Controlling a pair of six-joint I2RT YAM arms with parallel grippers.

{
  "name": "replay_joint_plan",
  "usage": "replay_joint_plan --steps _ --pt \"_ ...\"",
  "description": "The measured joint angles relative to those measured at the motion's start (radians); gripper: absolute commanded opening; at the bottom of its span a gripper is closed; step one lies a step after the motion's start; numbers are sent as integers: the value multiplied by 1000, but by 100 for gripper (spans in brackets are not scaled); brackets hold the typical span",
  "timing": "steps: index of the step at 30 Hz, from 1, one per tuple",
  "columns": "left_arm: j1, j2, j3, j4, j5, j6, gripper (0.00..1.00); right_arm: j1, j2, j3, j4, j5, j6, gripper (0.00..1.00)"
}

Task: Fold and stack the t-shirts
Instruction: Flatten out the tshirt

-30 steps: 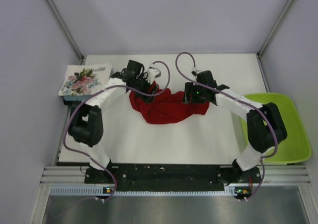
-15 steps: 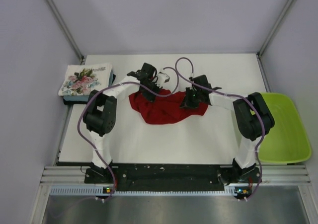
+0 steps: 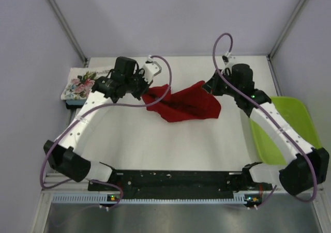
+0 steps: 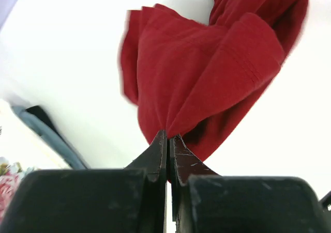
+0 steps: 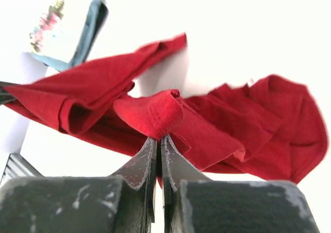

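Left fingers [image 4: 155, 158] closed tight on the red t-shirt [image 3: 181, 105] at its left end; right fingers [image 5: 145, 160] pinch its right end, over the desk [image 3: 181, 145].

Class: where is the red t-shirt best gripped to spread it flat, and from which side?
Take the red t-shirt by its stitched edges at opposite ends, one from each side, where the left gripper and right gripper pinch it: those thin folds stand proud.

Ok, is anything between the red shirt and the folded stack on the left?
No loose object shows. Only the left wrist hangs between the red shirt and the floral-topped stack. The left fingers and right fingers pinch the shirt.
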State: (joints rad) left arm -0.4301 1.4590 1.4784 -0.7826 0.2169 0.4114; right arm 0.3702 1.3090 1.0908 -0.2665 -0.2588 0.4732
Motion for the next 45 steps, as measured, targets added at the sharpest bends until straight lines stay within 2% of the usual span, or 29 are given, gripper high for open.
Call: replay_joint_plan --steps 8,15,18,22,29,30,32,35,36,37,38,39,40,42,44,45 --pt "40 -293 17 -129 -28 62 0 0 -329 235 -195 91 -143 0" --pt "57 -443 16 -166 -75 66 0 0 -429 470 -262 178 -257 0" --pt "68 -457 -34 -169 -119 65 0 0 -388 537 -275 238 -303 0" --pt "82 -455 -142 -163 -156 63 0 0 -221 661 -282 308 -377 0" --pt "93 -502 -481 -118 -140 108 1 -8 133 718 -169 306 -453 0" --pt "93 -508 -518 -116 -131 116 4 -11 191 718 -144 297 -467 0" --pt "93 -515 -595 -109 -112 139 27 -13 300 718 -100 283 -486 0" --pt "94 -512 -669 -113 -84 171 50 -15 467 755 -61 274 -508 0" --pt "94 -511 -681 -120 -73 182 55 -16 526 780 -51 272 -510 9" --pt "94 -505 -688 -131 -63 192 58 -17 590 819 -50 273 -512 37" --pt "94 -495 -688 -151 -47 198 59 -18 649 858 -48 273 -513 58" --pt "94 -484 -688 -167 -32 206 60 -19 699 898 -53 276 -506 75" --pt "94 -474 -688 -178 -23 211 60 -20 763 960 -65 283 -507 82" --pt "93 -453 -687 -207 -12 213 60 -24 869 1060 -76 298 -495 87" --pt "94 -438 -687 -225 -16 208 61 -29 913 1084 -92 309 -477 99" --pt "94 -432 -686 -230 -23 200 61 -32 920 1081 -111 310 -466 99"
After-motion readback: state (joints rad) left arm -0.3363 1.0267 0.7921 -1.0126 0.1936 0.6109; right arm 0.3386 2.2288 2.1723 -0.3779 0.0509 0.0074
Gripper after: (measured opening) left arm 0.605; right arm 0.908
